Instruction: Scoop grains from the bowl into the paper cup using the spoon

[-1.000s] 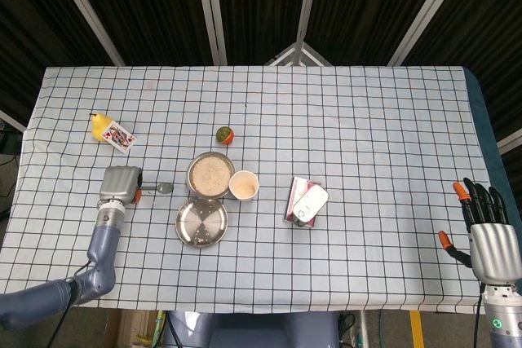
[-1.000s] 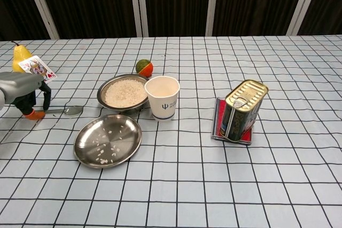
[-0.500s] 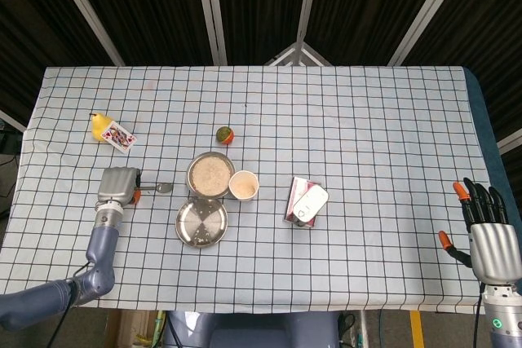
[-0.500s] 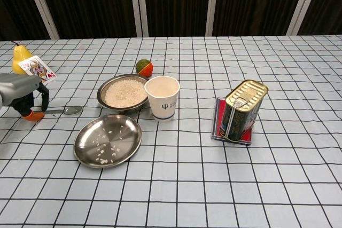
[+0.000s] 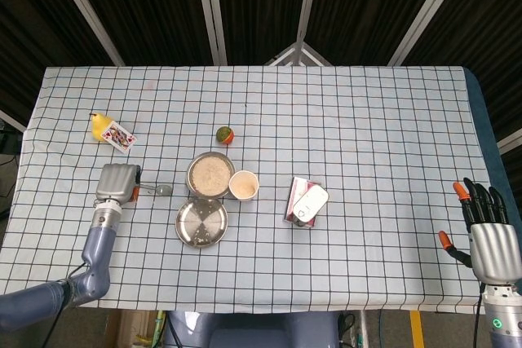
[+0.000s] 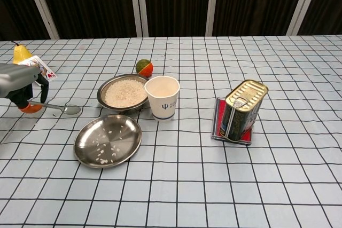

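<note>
The metal bowl (image 5: 210,174) (image 6: 124,92) full of pale grains sits left of centre, with the white paper cup (image 5: 244,185) (image 6: 162,96) touching its right side. The spoon (image 5: 160,190) (image 6: 63,109) lies left of the bowl, its scoop end on the cloth and its handle tilted up. My left hand (image 5: 118,182) (image 6: 18,81) grips that handle end with curled fingers. My right hand (image 5: 489,230) hovers off the table's front right corner, fingers spread and holding nothing; it shows only in the head view.
A flat steel plate (image 5: 201,222) (image 6: 107,140) with a few stray grains lies in front of the bowl. A tin can (image 5: 307,202) (image 6: 243,110) stands on a red card to the right. A pear (image 5: 99,125), a playing card (image 5: 120,136) and a small orange-green fruit (image 6: 144,68) lie behind.
My left hand has lifted a little, raising the spoon's handle while the scoop end stays on the cloth. The right hand has not moved.
</note>
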